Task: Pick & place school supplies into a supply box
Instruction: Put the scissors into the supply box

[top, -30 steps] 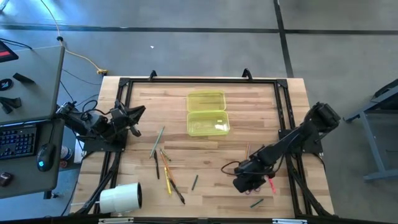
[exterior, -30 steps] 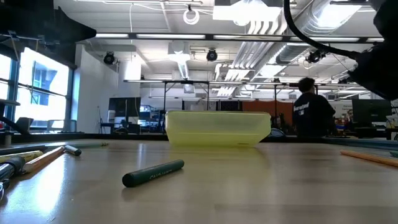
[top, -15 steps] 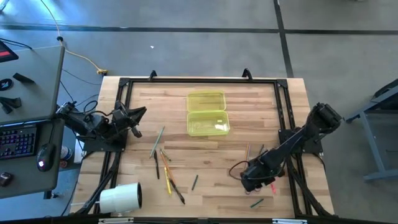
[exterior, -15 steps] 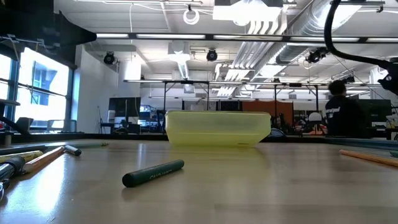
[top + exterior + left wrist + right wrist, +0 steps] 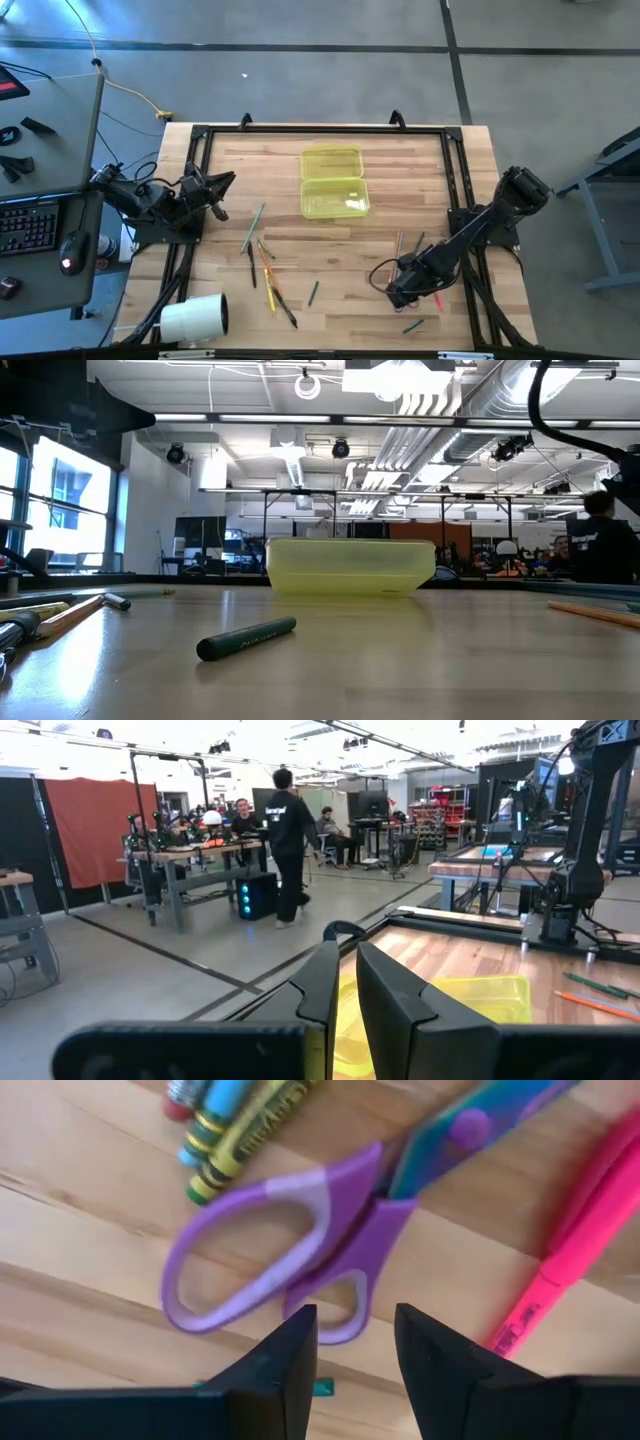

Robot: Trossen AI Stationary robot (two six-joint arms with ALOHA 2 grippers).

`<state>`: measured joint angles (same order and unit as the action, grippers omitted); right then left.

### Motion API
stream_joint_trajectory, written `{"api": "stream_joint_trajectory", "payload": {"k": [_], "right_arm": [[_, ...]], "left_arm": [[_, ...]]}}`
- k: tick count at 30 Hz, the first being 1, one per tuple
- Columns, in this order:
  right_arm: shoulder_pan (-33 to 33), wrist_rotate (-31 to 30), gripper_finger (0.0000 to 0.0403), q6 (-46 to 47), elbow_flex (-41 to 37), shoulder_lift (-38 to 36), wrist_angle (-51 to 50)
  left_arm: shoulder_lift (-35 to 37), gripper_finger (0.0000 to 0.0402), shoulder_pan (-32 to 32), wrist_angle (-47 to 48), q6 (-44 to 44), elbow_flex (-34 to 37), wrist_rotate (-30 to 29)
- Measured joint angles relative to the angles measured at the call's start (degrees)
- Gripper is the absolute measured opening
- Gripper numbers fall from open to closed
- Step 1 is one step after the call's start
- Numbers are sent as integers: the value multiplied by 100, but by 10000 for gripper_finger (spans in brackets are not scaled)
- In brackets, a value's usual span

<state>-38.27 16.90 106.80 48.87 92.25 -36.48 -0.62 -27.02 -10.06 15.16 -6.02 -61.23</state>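
Note:
Purple-handled scissors (image 5: 300,1240) lie flat on the wood next to a pink marker (image 5: 565,1255) and some crayons (image 5: 235,1120). My right gripper (image 5: 350,1345) (image 5: 400,291) hangs open just above the scissors' handle loops at the near right, pointing steeply down and touching nothing. The yellow-green supply box (image 5: 335,183) lies open at the far middle, its lid flat behind it. More pens and pencils (image 5: 262,262) lie scattered at the near left. My left gripper (image 5: 215,190) waits at the table's left edge, its fingers (image 5: 330,990) a narrow gap apart and empty.
A big white roll (image 5: 195,318) lies at the near left corner. Two pencils (image 5: 400,243) lie just beyond my right gripper, and a green pen (image 5: 413,325) lies nearer the front edge. A black frame (image 5: 455,190) runs along the table's sides. A dark green crayon (image 5: 247,638) lies in the near middle.
My right gripper has shifted a little toward the table's right edge and turned at the wrist, staying open over the same spot at the near right. The school supplies and the box have not moved.

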Motion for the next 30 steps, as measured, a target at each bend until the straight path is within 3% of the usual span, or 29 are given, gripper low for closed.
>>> {"api": "stream_joint_trajectory", "payload": {"k": [13,17,22,30], "right_arm": [[-47,-31,120,-104,-805,-26,1061],[-22,-121,89,-474,-835,-28,1026],[92,-91,15,-542,-847,-20,875],[470,185,5,-663,-233,32,411]], "left_arm": [[0,74,1,-1,0,0,2],[0,74,0,-3,0,0,2],[0,74,1,-3,0,0,4],[0,74,0,-5,0,0,4]]}}
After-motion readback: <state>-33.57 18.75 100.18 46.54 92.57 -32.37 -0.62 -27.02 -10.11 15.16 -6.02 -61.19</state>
